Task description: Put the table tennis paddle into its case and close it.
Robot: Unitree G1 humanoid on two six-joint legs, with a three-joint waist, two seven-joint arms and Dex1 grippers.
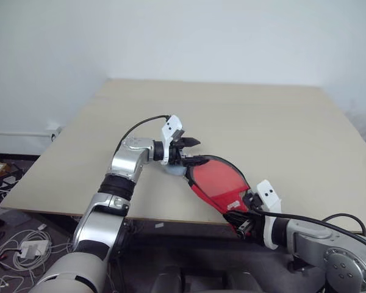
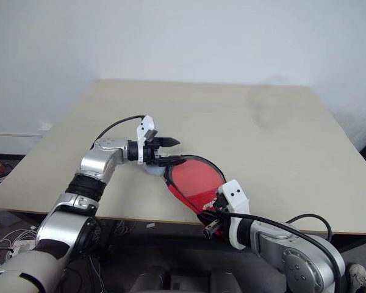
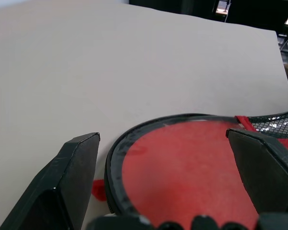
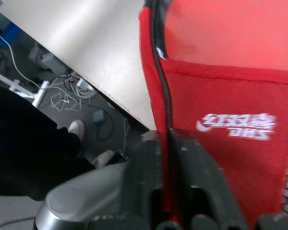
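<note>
The red, paddle-shaped case with black trim lies on the table near the front edge, its narrow end sticking out over that edge. My left gripper is open, its fingers straddling the case's round end. My right gripper is shut on the black-trimmed side of the narrow end, just below the white logo. A mesh patch shows at one side. The paddle is hidden.
A small pale grey rounded object sits on the table under my left wrist, touching the case's round end. Cables and a power block lie on the floor to the left. A white wall stands behind the table.
</note>
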